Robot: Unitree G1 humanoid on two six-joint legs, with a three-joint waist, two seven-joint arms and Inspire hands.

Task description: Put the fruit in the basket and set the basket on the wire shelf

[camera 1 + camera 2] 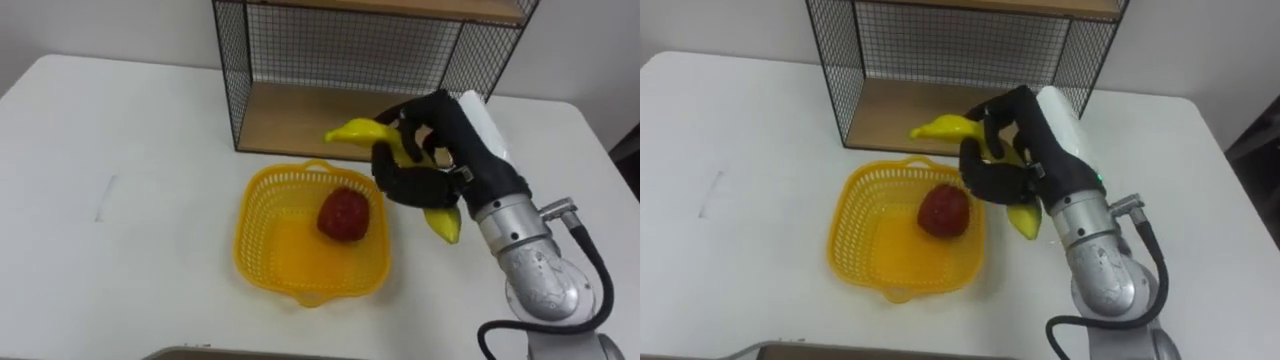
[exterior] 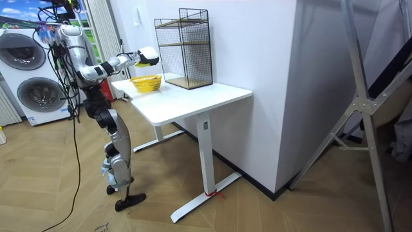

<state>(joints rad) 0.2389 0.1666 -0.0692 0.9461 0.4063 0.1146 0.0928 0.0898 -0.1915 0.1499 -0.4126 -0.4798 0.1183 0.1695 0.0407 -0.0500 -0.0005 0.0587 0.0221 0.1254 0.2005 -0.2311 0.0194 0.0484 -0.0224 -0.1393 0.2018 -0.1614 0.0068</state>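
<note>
A yellow basket (image 1: 270,252) (image 1: 866,245) sits on the white table with a red fruit (image 1: 343,215) (image 1: 943,211) inside, toward its right side. My right hand (image 1: 428,160) (image 1: 1014,155) is curled round a yellow banana (image 1: 357,132) (image 1: 940,127), held in the air just over the basket's right rear corner; the banana's lower tip (image 1: 446,225) sticks out below the hand. Directly behind stands the black wire shelf (image 1: 300,120) (image 1: 890,115) with a wooden floor. In the room view, the hand (image 2: 148,57) hovers above the basket (image 2: 146,83).
The table (image 1: 120,170) has open room left of the basket. Its right edge lies near my right arm. In the room view, I stand at the table's end, with washing machines (image 2: 29,71) behind me and the shelf (image 2: 183,48) against the wall.
</note>
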